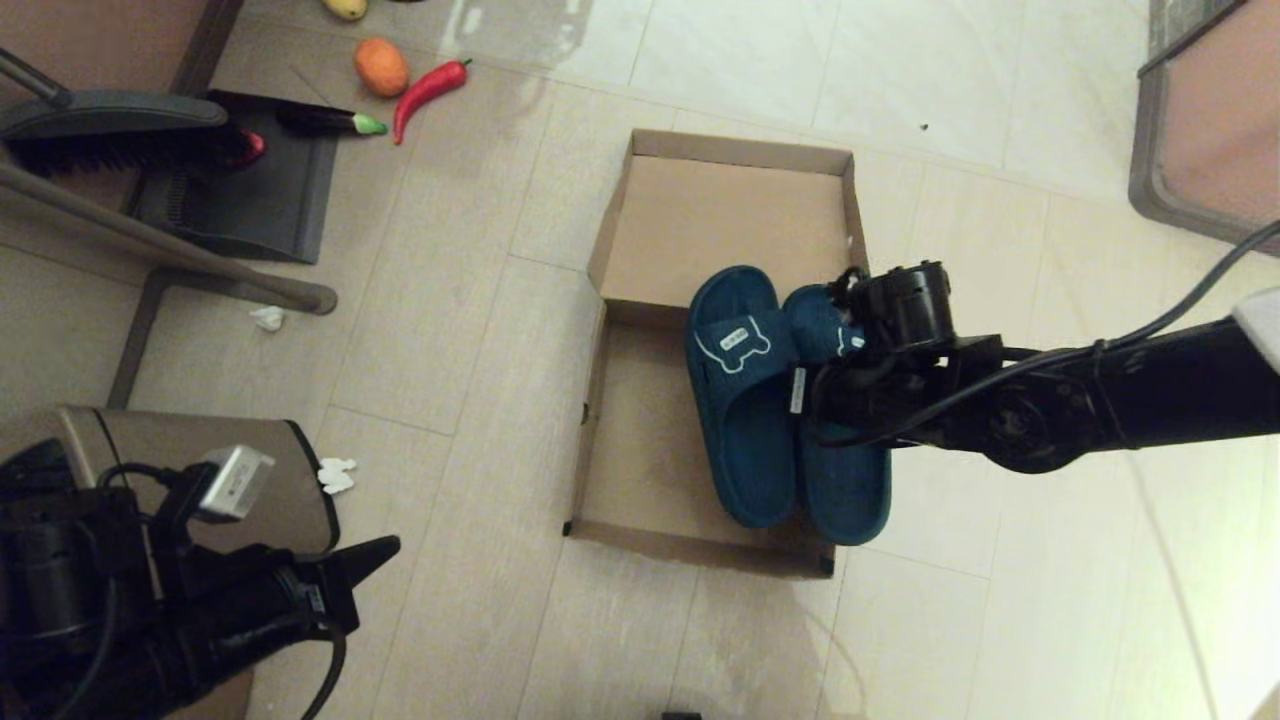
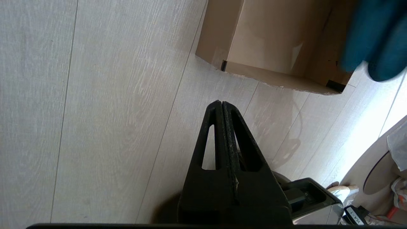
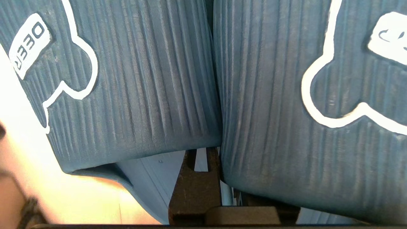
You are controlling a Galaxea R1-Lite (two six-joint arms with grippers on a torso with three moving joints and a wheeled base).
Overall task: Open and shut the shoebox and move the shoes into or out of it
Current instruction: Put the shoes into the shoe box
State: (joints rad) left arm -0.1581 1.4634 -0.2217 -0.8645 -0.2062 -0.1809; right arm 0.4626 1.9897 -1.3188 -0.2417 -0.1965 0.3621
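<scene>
The brown shoebox (image 1: 592,400) lies open on the floor, its lid folded back on the far side; it also shows in the left wrist view (image 2: 264,41). The two teal shoes (image 1: 745,430) hang side by side over the box's right half, heels past its near right corner. My right gripper (image 1: 815,385) is shut on the shoes where their straps meet. In the right wrist view one finger (image 3: 194,181) reaches under the straps (image 3: 133,79), the other is hidden. The shoes (image 2: 372,35) show blurred in the left wrist view. My left gripper (image 1: 385,548) (image 2: 221,103) is parked low on the left, shut and empty.
A dustpan with a brush (image 1: 240,190), a toy eggplant (image 1: 320,121), an orange (image 1: 381,66) and a red chili (image 1: 430,90) lie at the far left. A metal bin (image 1: 200,470) stands by my left arm. A furniture edge (image 1: 1210,130) is at the far right.
</scene>
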